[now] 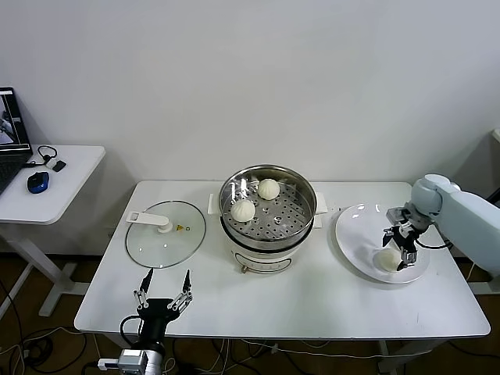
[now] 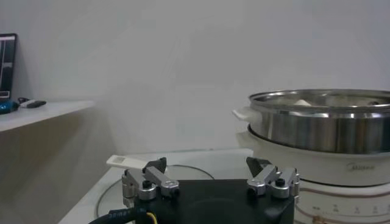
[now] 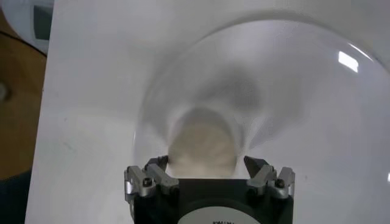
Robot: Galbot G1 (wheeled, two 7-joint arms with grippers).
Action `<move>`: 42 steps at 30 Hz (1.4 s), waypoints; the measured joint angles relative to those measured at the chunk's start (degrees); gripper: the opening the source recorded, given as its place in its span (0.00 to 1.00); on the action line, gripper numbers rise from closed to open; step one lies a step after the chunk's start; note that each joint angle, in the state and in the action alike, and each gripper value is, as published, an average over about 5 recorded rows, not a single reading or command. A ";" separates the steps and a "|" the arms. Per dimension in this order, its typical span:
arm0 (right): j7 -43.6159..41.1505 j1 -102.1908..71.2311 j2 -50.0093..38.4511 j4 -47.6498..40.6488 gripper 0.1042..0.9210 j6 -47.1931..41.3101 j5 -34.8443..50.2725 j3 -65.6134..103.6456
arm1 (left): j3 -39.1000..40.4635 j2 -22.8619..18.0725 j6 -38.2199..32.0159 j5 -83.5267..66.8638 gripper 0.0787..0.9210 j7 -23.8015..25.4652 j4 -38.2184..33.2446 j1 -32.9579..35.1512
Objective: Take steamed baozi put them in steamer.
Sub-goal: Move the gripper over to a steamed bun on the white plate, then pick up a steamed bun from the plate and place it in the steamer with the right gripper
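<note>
Meanwhile, two buns (image 1: 255,199) are seen lying inside the steamer (image 1: 301,219), which stands at the middle of the white worktop (image 1: 312,301). A third bun (image 1: 387,260) is seen on the white plate (image 1: 353,234) to the right of the steamer. The right tool (image 1: 398,249) is held low over that plate, its fingers spread apart to either side of the bun (image 3: 201,149); whether the bun is touched cannot be told. The left tool (image 1: 163,293) is parked at the near left edge of the worktop, its fingers (image 2: 152,181) also held apart and empty. A glass lid (image 1: 164,233) with a white handle is laid flat to the left of the steamer.
</note>
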 measured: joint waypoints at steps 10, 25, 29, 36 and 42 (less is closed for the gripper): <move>-0.13 -0.86 0.38 -0.30 0.82 0.03 -0.68 1.00 | -0.08 0.00 0.15 -0.24 0.88 -0.03 0.06 -0.19; -0.46 -0.50 0.07 0.16 0.67 0.27 -0.39 1.49 | 0.03 -0.04 0.09 -0.17 0.88 -0.09 0.08 0.00; -0.89 0.81 -0.69 1.60 0.66 0.62 0.55 0.24 | 0.04 -0.05 0.09 -0.16 0.88 -0.11 0.08 -0.09; -2.00 7.83 -2.76 7.61 0.67 2.03 3.97 -5.60 | 0.54 -0.14 0.28 0.05 0.88 -0.14 0.19 -0.64; -2.63 17.08 -3.09 13.89 0.67 4.30 6.54 -12.16 | 0.88 -0.18 0.58 0.13 0.88 -0.16 -0.04 -0.81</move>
